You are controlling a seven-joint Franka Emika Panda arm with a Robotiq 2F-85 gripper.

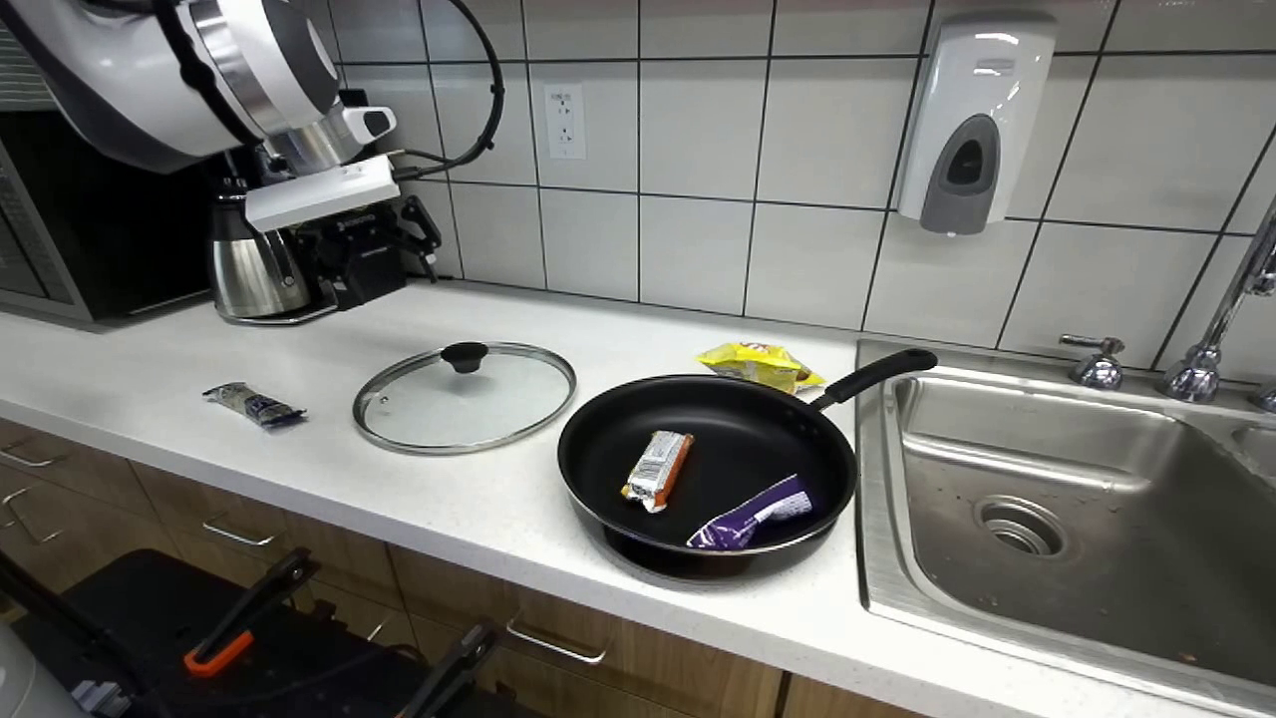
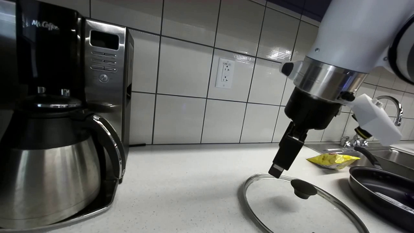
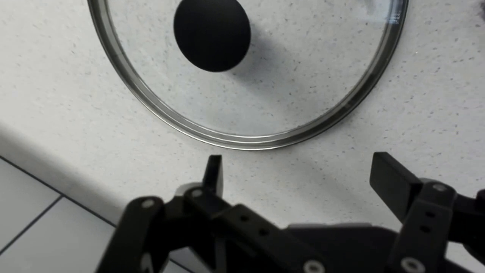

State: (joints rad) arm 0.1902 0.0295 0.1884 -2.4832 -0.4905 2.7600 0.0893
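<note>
In the wrist view my gripper [image 3: 297, 163] stands open, its fingers wide apart with only countertop between them. Just ahead of the fingertips lies the round glass lid [image 3: 250, 142] with a metal rim and a black knob [image 3: 212, 34]. An exterior view has the gripper [image 2: 276, 171] above the counter, near the knob [image 2: 303, 188] and touching nothing that I can see. Right of the lid [image 1: 469, 404] sits a black frying pan [image 1: 613, 429]. Inside it are an orange-and-white wrapped bar [image 1: 658, 471] and a purple wrapper [image 1: 753, 514].
Behind the pan lies a yellow bag [image 1: 763, 366]. A small grey-blue wrapped bar [image 1: 254, 405] is left of the lid. The sink [image 1: 1007, 469] borders the pan's right side. A coffee maker [image 2: 106, 74] with a steel carafe [image 2: 55, 181] stands against the tiled wall.
</note>
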